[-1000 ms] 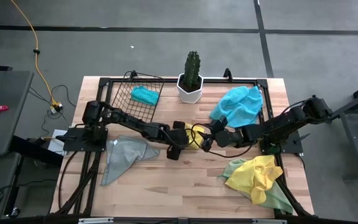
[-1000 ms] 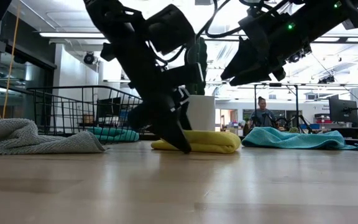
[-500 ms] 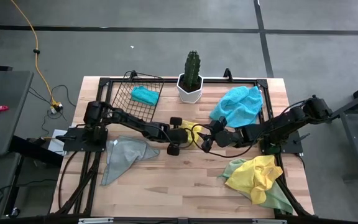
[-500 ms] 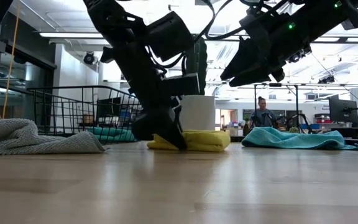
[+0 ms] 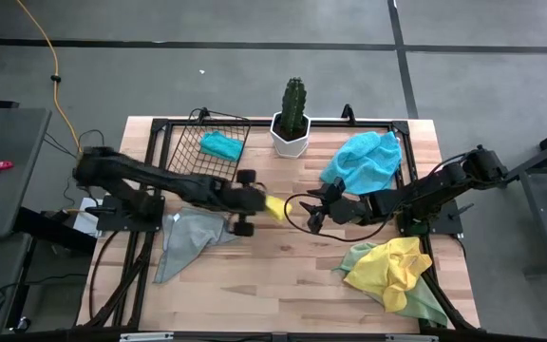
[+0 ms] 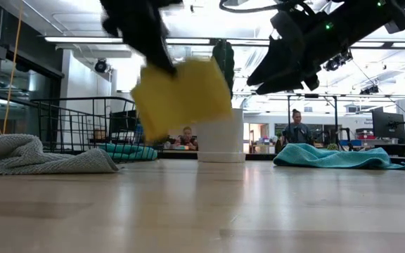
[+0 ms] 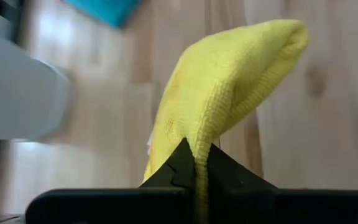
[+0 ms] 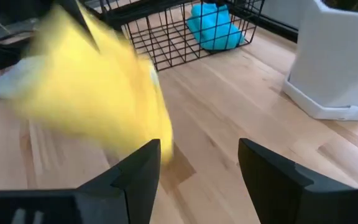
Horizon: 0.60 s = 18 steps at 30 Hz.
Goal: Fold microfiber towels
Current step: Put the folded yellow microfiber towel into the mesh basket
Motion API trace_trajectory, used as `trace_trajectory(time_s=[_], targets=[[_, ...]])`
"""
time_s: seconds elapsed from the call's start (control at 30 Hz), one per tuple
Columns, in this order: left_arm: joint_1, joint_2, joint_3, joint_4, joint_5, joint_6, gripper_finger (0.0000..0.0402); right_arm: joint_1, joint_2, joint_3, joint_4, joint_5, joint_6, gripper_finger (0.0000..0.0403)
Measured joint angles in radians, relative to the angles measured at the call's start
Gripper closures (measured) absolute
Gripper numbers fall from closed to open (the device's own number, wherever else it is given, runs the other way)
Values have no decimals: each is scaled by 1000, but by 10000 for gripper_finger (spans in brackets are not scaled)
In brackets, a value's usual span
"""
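One folded yellow towel hangs lengthwise from left fingers.

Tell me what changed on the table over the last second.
The left hand closed on the folded yellow towel, lifted it off the table and swung it toward the wire basket. The right hand stayed open over mid-table; the other towels and the cactus pot did not move.
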Motion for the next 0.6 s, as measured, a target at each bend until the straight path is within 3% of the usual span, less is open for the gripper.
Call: trace_trajectory(time_s=[0.13,0.27,0.4,0.6], targets=[[-21,-141,110,-242,-146,-29,401,0,0,0,-1,-32,0,194],[27,-181,253,-495,-319,-24,401,0,0,0,3,-36,-1,194],[164,-181,321,-586,-330,72,401,0,0,0,5,-36,0,194],[420,-166,253,-579,-275,237,401,0,0,0,3,-36,0,194]])
